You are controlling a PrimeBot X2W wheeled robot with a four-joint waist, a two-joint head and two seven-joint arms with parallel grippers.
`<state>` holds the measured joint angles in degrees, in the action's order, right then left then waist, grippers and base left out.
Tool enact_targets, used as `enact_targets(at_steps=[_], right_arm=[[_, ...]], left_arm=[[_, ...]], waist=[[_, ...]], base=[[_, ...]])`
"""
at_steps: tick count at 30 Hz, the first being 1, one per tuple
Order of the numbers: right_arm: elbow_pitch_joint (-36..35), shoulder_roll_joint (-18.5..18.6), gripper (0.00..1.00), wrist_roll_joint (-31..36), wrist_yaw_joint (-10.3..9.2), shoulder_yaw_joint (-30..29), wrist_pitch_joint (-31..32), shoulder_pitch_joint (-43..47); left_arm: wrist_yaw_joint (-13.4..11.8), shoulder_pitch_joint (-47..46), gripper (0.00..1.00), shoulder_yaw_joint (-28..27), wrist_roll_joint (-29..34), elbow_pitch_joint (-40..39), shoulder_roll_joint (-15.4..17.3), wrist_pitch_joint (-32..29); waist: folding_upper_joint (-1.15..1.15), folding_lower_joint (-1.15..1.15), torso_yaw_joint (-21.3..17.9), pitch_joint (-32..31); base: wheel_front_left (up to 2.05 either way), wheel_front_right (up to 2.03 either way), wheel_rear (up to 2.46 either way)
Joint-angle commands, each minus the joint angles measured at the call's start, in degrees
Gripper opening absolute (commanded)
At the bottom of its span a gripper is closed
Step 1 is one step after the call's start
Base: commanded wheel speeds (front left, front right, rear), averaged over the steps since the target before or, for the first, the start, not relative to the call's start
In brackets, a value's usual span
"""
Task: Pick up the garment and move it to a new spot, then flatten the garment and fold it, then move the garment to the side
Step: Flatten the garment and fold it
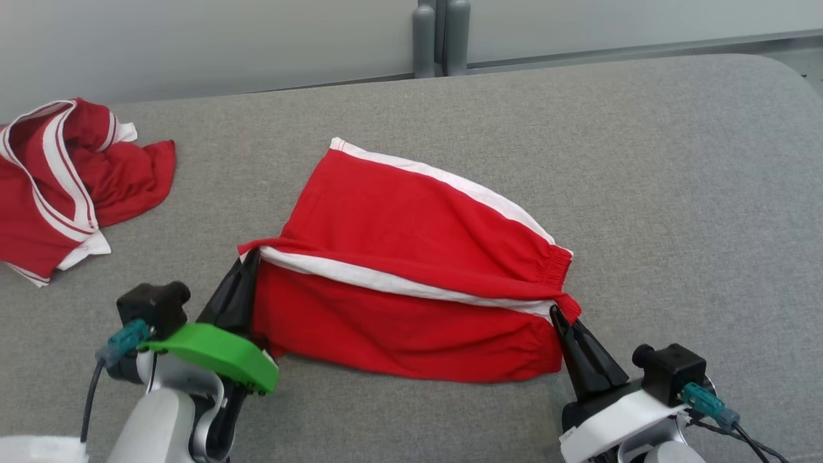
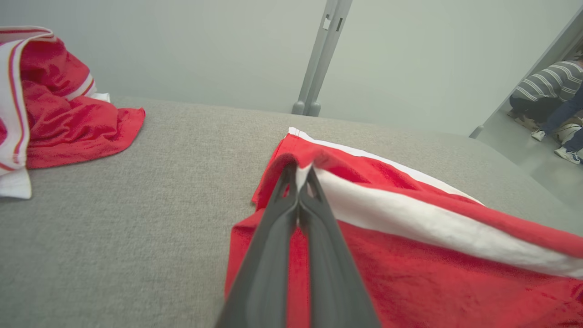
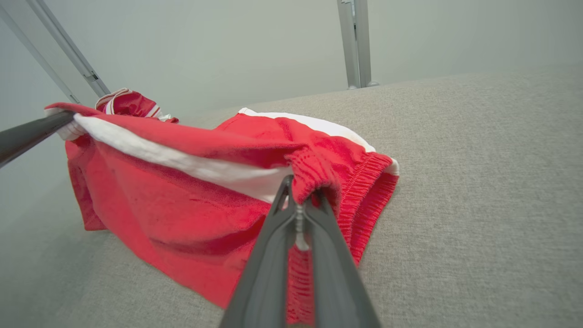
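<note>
The garment is a pair of red shorts with white side stripes, in the middle of the grey table. Its near fold is lifted off the surface while the far half lies flat. My left gripper is shut on the hem corner at the left end of the raised fold, fingertips pinching cloth. My right gripper is shut on the elastic waistband corner at the right end. The white stripe runs taut between the two grips. In the right wrist view the left gripper's fingers come in from the left.
A second red and white garment lies crumpled at the table's far left. A grey post stands behind the table's far edge. A person crouches on the floor beyond the right side.
</note>
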<state>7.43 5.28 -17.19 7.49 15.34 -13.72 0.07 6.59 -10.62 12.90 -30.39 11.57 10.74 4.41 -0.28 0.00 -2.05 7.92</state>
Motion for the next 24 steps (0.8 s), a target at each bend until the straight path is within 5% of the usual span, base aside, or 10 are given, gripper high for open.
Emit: enact_targets(at_steps=[1,10,24], right_arm=[[1.01,-0.64,0.0,0.35,0.0,-0.65,-0.07,-1.9],[5.95,-2.24,0.0,-0.95,0.0,-3.18,0.46,-8.26],[13.24,-2.36,0.0,-5.33,0.0,0.58,-1.12,-18.13]], left_arm=[[0.42,-4.65,0.0,1.16,0.85,2.85,0.86,-0.61],[0.86,-20.54,0.0,5.89,-0.76,17.3,1.48,-3.43],[0.9,-38.81,0.0,14.58,-3.21,34.68,1.62,-3.61]], waist=[[0.28,0.0,-1.71,2.07],[0.28,0.0,-5.46,7.49],[0.28,0.0,-8.66,13.06]], base=[[0.0,0.0,0.0],[0.0,0.0,0.0],[0.0,0.0,0.0]])
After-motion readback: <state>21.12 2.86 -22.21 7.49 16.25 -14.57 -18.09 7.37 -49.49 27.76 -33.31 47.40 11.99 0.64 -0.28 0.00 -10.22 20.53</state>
